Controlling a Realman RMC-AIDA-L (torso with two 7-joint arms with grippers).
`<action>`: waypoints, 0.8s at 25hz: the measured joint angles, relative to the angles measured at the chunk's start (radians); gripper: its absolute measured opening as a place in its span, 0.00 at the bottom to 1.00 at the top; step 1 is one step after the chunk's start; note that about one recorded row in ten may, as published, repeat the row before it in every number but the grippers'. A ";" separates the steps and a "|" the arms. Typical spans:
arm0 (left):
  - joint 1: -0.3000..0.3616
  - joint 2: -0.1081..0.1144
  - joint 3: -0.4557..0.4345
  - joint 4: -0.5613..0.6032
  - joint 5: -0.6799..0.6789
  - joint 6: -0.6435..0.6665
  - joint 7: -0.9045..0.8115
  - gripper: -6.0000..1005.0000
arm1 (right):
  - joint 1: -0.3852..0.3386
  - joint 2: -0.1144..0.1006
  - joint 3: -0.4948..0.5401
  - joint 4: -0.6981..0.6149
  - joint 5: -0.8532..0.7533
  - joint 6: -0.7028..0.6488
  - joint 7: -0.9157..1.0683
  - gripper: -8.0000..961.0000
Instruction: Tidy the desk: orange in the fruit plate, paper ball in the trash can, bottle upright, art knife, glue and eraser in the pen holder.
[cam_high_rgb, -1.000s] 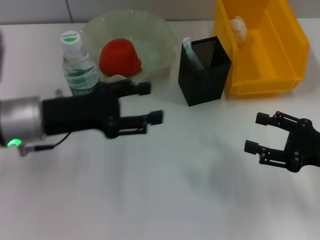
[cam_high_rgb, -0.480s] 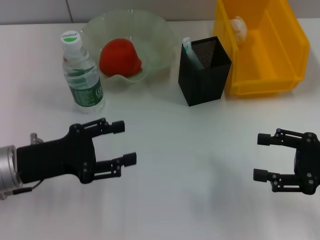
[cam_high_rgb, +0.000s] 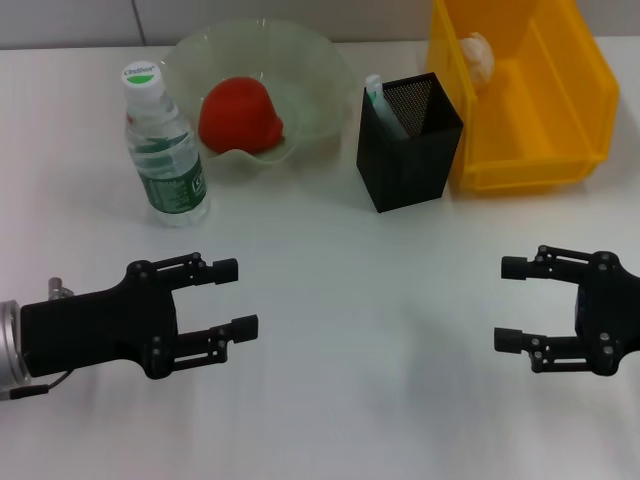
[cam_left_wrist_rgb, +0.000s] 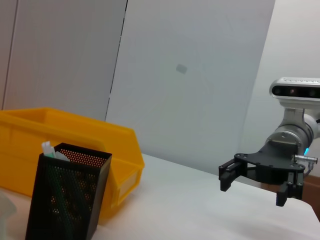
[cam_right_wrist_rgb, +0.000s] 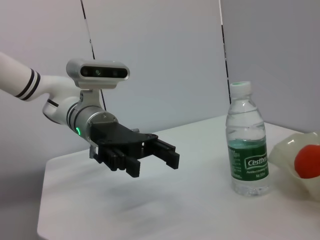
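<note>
Both arms hang low over bare desk (cam_high_rgb: 340, 400) on my side of everything. Left gripper (cam_high_rgb: 235, 297) is spread wide and holding nothing, and so is the right gripper (cam_high_rgb: 512, 303); neither touches anything.

Just ahead of the left gripper is the bottle (cam_high_rgb: 162, 145), already standing upright with its cap on. It looks like thin clear plastic, partly filled, so I'd guess it's slick and top-heavy; if I ever had to move it, I'd grab the labelled middle, not the cap.

Further out, ahead and a bit inward from the left gripper, the fruit plate (cam_high_rgb: 310, 75) holds the orange (cam_high_rgb: 240, 115), which shows quite red here. It's round and firm and would want a squeeze across its widest part.

Ahead of the gap between the grippers is the pen holder (cam_high_rgb: 410, 160), a stiff black mesh box with a pale stick poking out; I can't tell which item that is.

Farthest, ahead of the right gripper, the paper ball (cam_high_rgb: 478, 55) sits in the yellow trash can (cam_high_rgb: 560, 140). It's light and crushable.

Looks basically done to me.
</note>
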 joint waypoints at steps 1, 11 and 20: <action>0.000 0.000 0.000 0.000 0.000 0.000 0.000 0.71 | 0.002 0.001 0.000 0.000 0.000 0.000 0.000 0.85; 0.005 0.023 0.003 0.000 0.000 0.023 -0.003 0.71 | 0.022 0.010 -0.002 0.017 -0.002 0.003 0.000 0.85; 0.005 0.027 -0.006 0.002 0.021 0.031 -0.003 0.71 | 0.023 0.010 -0.001 0.018 -0.002 0.003 0.001 0.85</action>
